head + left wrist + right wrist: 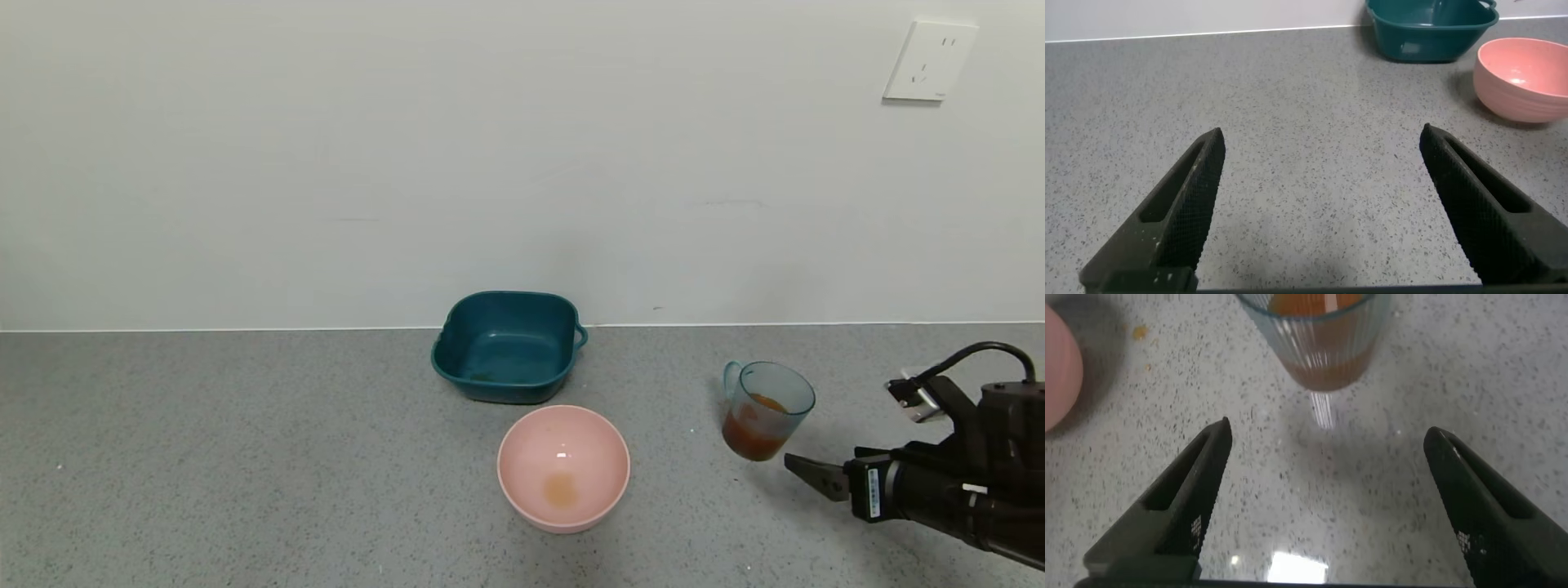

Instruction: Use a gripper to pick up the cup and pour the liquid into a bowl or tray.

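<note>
The translucent blue-green ribbed cup (pixel 766 411) stands upright on the grey counter at the right, its handle towards the wall. It holds reddish-brown liquid (pixel 753 435). The pale pink bowl (pixel 563 467) sits left of it, with a small tan puddle at its bottom. My right gripper (pixel 853 434) is open and empty, low over the counter just right of the cup and not touching it. In the right wrist view the cup (pixel 1320 339) is ahead of the open gripper (pixel 1327 433), beyond the fingertips. My left gripper (pixel 1323 143) is open and empty over bare counter.
A dark teal square tub (pixel 506 347) stands behind the pink bowl against the white wall. In the left wrist view the tub (pixel 1429 31) and the bowl (pixel 1523 77) lie far ahead. A wall socket (pixel 929 61) is up at the right.
</note>
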`<state>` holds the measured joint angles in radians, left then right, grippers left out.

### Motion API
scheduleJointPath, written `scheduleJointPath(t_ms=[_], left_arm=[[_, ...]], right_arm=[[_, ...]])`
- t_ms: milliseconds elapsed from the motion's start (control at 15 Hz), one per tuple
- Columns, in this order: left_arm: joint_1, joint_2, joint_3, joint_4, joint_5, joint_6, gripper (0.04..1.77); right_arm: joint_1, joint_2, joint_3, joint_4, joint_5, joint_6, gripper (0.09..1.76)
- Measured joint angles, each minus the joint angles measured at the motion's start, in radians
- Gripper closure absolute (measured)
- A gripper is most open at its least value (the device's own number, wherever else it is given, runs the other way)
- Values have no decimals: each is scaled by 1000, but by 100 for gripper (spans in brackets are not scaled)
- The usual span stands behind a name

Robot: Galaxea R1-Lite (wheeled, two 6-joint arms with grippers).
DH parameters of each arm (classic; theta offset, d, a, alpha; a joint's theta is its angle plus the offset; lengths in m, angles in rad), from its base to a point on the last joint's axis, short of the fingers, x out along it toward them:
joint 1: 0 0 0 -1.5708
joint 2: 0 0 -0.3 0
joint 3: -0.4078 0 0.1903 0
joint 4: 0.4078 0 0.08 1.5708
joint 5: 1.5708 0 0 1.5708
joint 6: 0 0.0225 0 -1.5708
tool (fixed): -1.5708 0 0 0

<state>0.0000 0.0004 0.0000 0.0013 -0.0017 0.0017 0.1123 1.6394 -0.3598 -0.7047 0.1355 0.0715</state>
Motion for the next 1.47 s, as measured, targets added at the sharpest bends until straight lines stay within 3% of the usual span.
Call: scheduleJointPath(t_ms=[267,933,1467], left_arm=[[0,0,0,0,0,0,9],[0,0,0,0,0,0,9],[0,0,0,0,0,0,9]], right_arm=[[3,111,-23,-132,5,10,14],[3,208,-164,-140,15,25,14],[9,297,-202,-199,15,24,14]])
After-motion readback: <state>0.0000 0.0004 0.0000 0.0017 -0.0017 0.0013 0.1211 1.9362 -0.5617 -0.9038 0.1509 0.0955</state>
